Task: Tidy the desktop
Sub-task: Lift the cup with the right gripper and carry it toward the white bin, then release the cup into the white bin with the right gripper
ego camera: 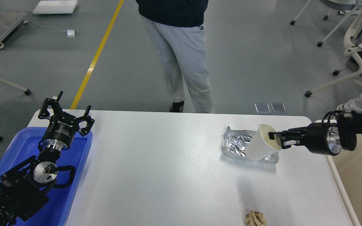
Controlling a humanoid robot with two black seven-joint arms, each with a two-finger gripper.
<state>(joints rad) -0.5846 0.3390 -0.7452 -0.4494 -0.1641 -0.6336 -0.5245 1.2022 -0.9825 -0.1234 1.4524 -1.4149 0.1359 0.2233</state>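
Observation:
The white desktop [168, 163] fills the middle of the head view. My right gripper [276, 139] reaches in from the right and is shut on the rim of a white paper cup [261, 146], which is tilted and held above a crumpled sheet of silver foil [236, 141]. A crumpled beige paper wad [255, 218] lies at the front edge of the desktop. My left gripper [71, 108] is open and empty, raised above the far end of the blue tray [74, 175] at the left.
A beige-walled, white-rimmed bin [357, 188] stands beside the table's right edge. A person in grey trousers [187, 62] stands behind the far edge. Office chairs [350, 47] stand at the back right.

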